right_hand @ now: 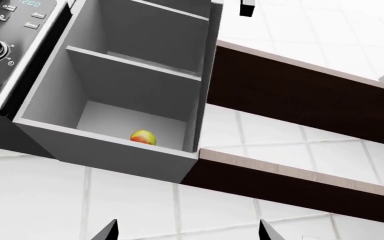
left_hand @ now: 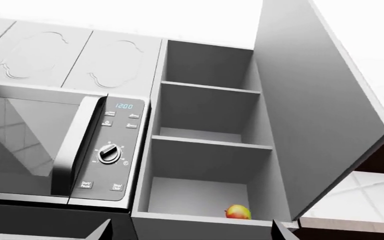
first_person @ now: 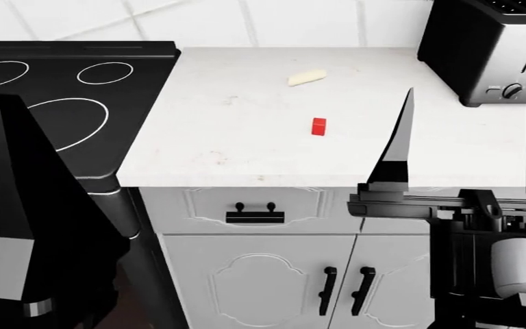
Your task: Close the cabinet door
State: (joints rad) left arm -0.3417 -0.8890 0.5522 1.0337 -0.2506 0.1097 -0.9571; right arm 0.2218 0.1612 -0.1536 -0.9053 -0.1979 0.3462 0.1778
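The grey wall cabinet [left_hand: 205, 165] stands open beside the microwave, showing three shelves. Its door [left_hand: 312, 110] is swung wide out on the side away from the microwave. A yellow-red fruit [left_hand: 238, 212] lies on the bottom shelf. My left gripper [left_hand: 190, 235] is open below the cabinet, with only its fingertips [left_hand: 105, 229] showing and nothing between them. The right wrist view sees the same cabinet [right_hand: 112, 145] and fruit [right_hand: 143, 137] from underneath. There my right gripper [right_hand: 188, 232] is open against the tiled wall. Both grippers point upward in the head view, the right gripper [first_person: 471, 137] well apart from the door.
A microwave [left_hand: 58, 145] with a dial hangs next to the cabinet, with closed cabinets [left_hand: 78, 60] above it. Dark wooden shelves [right_hand: 299, 100] run along the tiled wall. Below are a white counter [first_person: 244, 137], a stove [first_person: 53, 103], a toaster [first_person: 482, 48] and a red block [first_person: 319, 126].
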